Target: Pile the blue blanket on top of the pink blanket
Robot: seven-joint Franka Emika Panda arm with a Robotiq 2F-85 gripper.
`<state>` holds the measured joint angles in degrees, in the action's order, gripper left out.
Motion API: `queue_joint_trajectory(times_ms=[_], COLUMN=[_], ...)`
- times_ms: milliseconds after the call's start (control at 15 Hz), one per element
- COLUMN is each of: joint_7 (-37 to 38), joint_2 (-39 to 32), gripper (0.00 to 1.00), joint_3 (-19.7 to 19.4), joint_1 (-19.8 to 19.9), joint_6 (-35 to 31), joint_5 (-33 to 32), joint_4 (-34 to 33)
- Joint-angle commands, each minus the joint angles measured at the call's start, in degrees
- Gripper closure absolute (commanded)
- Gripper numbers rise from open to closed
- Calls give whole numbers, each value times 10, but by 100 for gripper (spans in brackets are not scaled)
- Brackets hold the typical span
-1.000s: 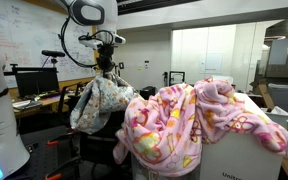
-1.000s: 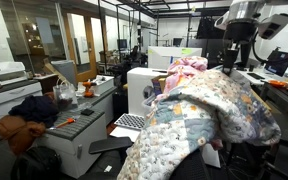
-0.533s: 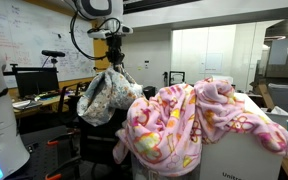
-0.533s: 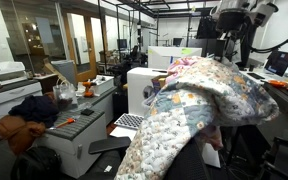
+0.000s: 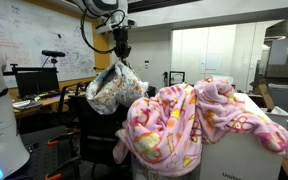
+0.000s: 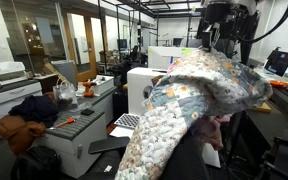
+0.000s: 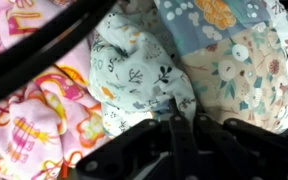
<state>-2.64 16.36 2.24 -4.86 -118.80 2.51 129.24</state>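
1. Above the black chair (image 5: 92, 142), in an exterior view, your gripper (image 5: 122, 50) was clamped almost shut on a pinch of the blue blanket (image 5: 114, 88). The blanket hung from it as a bunched bundle, its long end still trailing onto the chair
2. Judgement: you took one high pinch so the loose cloth would hang free and could be carried across rather than dragged
3. The pink blanket (image 5: 189, 120) lay heaped over a white box (image 5: 239, 158), just beside the hanging bundle. Whether the two fabrics touched, the exterior views did not settle
4. In the wrist view the dark fingers met on a fold of blue cloth, with pink fleece showing alongside and below
5. Judgement: the blue blanket was lifted but not yet piled on the pink one
6. Room: an open office-lab, with a whiteboard (image 5: 29, 30) on the wall, a monitor (image 5: 34, 80) on a desk and glass partitions (image 6: 44, 45) behind
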Motion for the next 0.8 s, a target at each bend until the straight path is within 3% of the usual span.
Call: queue_joint_trajectory(times_ms=[0,733], joint_7=[46,157], joint_2=[-24,-41], gripper=[99,99], joint_3=[8,-27], joint_1=[18,97], joint_6=[28,38], joint_5=[-34,-129], joint_4=[-67,-183])
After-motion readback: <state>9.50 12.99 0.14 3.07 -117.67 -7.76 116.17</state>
